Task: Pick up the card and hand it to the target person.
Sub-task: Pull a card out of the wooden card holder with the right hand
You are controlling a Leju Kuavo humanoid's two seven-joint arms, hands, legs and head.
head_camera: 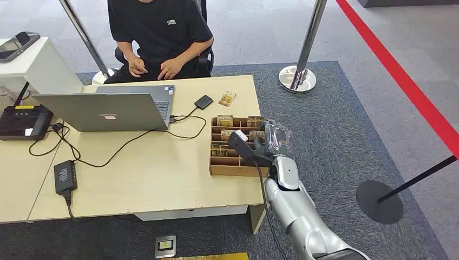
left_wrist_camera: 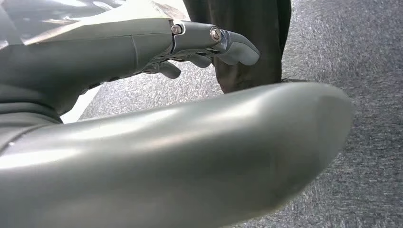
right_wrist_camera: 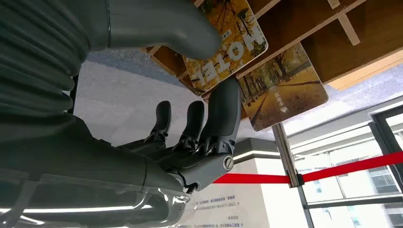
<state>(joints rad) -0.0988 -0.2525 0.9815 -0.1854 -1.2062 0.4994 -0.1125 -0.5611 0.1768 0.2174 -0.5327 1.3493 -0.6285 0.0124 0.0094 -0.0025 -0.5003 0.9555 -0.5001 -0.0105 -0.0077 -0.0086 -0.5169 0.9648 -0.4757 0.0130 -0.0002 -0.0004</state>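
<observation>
A wooden card tray (head_camera: pixel 233 169) sits at the right end of the desk, with several yellow hotel cards standing in its slots. My right hand (head_camera: pixel 265 142) reaches into the tray's far right corner. In the right wrist view its thumb (right_wrist_camera: pixel 190 33) presses one face of a yellow "HOTEL" card (right_wrist_camera: pixel 228 42) and a dark finger (right_wrist_camera: pixel 223 114) backs the other face, so the card is pinched. A second card (right_wrist_camera: pixel 285 90) stands beside it in the tray. The person (head_camera: pixel 162 32) in a black shirt sits behind the desk. My left hand (left_wrist_camera: pixel 209 42) hangs over the carpet, holding nothing.
On the desk are a grey laptop (head_camera: pixel 103 111), a small black device (head_camera: pixel 204 102) on a cable, a loose card (head_camera: pixel 227 98) and a power brick (head_camera: pixel 65 176). A stanchion base (head_camera: pixel 297 76) stands on the carpet beyond the desk's right end.
</observation>
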